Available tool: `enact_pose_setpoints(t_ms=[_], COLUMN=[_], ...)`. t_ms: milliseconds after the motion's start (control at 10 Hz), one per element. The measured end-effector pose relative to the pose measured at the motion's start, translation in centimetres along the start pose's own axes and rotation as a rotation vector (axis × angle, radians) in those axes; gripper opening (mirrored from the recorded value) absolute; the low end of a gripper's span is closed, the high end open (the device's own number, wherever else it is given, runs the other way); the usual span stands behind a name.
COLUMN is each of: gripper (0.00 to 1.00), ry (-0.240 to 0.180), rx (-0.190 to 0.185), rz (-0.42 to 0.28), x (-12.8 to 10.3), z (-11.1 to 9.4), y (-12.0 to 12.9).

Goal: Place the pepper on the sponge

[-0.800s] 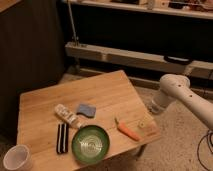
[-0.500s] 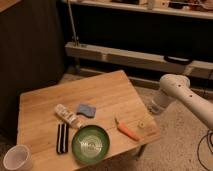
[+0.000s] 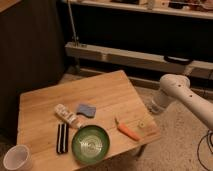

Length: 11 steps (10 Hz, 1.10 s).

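Gripper: cannot be made out; where it is and whether open or closed cannot be told.
Arm: white elbow segment [image 3: 172,92] just off the table's right edge, with its link running down and out at the right border.
Change since earlier: none seen; arm in the same pose, every object in the same spot.
Pepper: [image 3: 129,131] lying flat near the front right corner of the table [image 3: 105,90], set on a diagonal with the green stem end toward the back left.
Sponge: [image 3: 86,110] flat on the wood near the table's middle, apart from the pepper and to its back left.
Pepper to gripper: relation not tellable, beyond the pepper not being held; the arm's elbow is up and to the right of the pepper, off the tabletop.
Neighbours: pale block [image 3: 145,125] just beside the pepper on its right; green bowl [image 3: 90,144] between pepper and striped object [image 3: 62,137]; light packet [image 3: 68,116] just left of the sponge; white cup [image 3: 17,158] at the front left corner.
Edges: pepper and pale block close to the front right edge; bowl close to the front edge.
Open room: bare wood across the back half of the table and in a strip between sponge and pepper.
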State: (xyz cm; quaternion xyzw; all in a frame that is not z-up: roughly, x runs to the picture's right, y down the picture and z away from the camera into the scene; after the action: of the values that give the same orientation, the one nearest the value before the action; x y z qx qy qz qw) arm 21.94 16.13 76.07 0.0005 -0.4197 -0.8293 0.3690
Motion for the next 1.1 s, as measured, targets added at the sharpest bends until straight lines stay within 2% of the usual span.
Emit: enact_pose_setpoints(t_ms=[1100], gripper=[0.80], ry=[0.001], rx=[0.000], rz=[0.000], x=[0.00], z=[0.00], y=[0.01])
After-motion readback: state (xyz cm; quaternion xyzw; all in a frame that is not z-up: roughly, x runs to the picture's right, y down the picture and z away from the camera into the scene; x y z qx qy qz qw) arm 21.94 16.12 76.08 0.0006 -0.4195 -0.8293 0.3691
